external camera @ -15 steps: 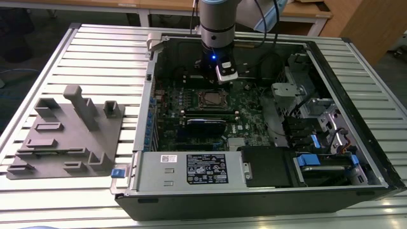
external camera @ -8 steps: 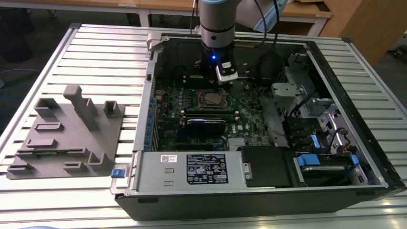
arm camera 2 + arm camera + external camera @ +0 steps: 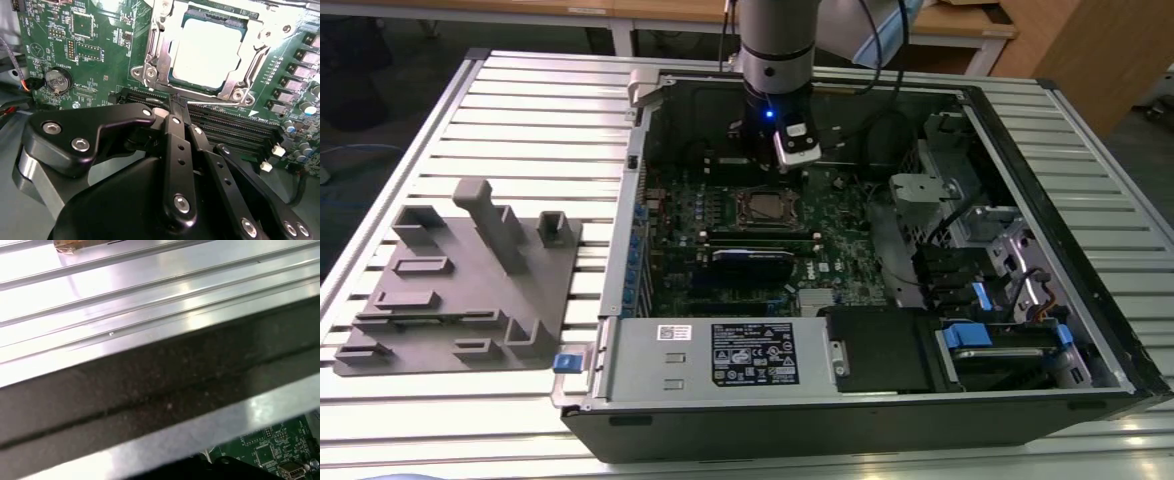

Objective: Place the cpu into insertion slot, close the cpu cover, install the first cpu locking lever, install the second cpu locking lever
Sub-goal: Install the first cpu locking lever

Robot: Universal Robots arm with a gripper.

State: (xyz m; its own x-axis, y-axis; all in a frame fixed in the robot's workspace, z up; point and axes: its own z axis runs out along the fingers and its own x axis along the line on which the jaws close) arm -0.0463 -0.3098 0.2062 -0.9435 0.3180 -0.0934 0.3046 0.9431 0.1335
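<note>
Hovering near the cpu (image 3: 210, 50), the tool (image 3: 176, 104) looks pinched together

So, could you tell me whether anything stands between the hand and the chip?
Nothing visible does. In the second wrist view the hand sits just beside the metal frame, and the chip shows through its cut-out.

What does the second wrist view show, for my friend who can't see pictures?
A black claw, its tips pressed together, points at a green circuit board. Just beyond the tips sits the cpu, a shiny silver square, with the metal cpu cover framing it. A round coin battery sits off to one side.
</note>
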